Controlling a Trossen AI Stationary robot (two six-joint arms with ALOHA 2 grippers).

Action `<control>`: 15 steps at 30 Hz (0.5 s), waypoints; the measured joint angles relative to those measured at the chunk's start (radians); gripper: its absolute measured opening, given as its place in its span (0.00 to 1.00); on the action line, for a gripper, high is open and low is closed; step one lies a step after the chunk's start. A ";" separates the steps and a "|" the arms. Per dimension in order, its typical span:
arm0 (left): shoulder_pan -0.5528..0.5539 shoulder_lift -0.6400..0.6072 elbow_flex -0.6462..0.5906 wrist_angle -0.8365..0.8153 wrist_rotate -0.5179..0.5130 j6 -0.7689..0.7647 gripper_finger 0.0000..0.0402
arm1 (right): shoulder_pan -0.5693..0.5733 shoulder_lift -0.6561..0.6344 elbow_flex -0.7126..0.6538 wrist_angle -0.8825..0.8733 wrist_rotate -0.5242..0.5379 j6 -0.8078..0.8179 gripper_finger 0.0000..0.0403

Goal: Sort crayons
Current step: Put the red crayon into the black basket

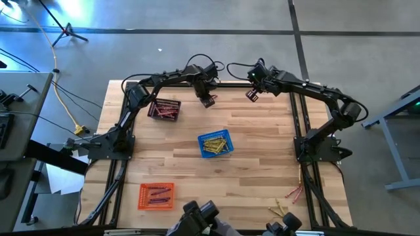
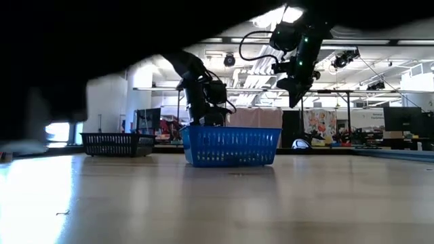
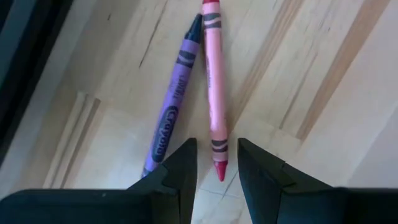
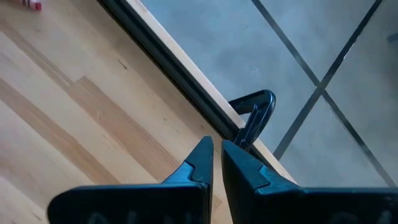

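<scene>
A purple crayon point(image 3: 171, 106) and a pink crayon point(image 3: 214, 87) lie side by side on the wooden table near its far edge. My left gripper point(image 3: 216, 168) is open and points down over them. Its fingers stand on either side of the pink crayon's pointed end point(image 3: 219, 169), apart from it. It also shows in the high view point(image 1: 207, 99). My right gripper point(image 4: 216, 155) is shut and empty. It is raised above the table's far edge point(image 1: 251, 95), and it shows in the low view point(image 2: 295, 95).
A black basket point(image 1: 164, 109) with red-pink crayons stands at the far left. A blue basket point(image 1: 215, 144) with yellow crayons stands in the middle. An orange basket point(image 1: 156, 195) stands at the near left. A few loose crayons point(image 1: 289, 196) lie at the near right.
</scene>
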 joint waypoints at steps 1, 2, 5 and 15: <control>0.000 0.000 -0.003 -0.001 0.006 0.001 0.26 | 0.000 0.000 0.000 0.004 0.000 0.000 0.04; 0.000 -0.001 -0.005 -0.004 0.015 0.001 0.26 | 0.000 0.000 0.000 0.004 0.000 0.000 0.04; 0.001 -0.001 -0.005 -0.005 0.019 0.010 0.26 | 0.000 0.000 0.000 0.005 -0.001 0.000 0.04; -0.006 -0.001 -0.006 -0.010 -0.001 0.030 0.16 | 0.000 0.000 0.000 0.005 -0.009 0.000 0.04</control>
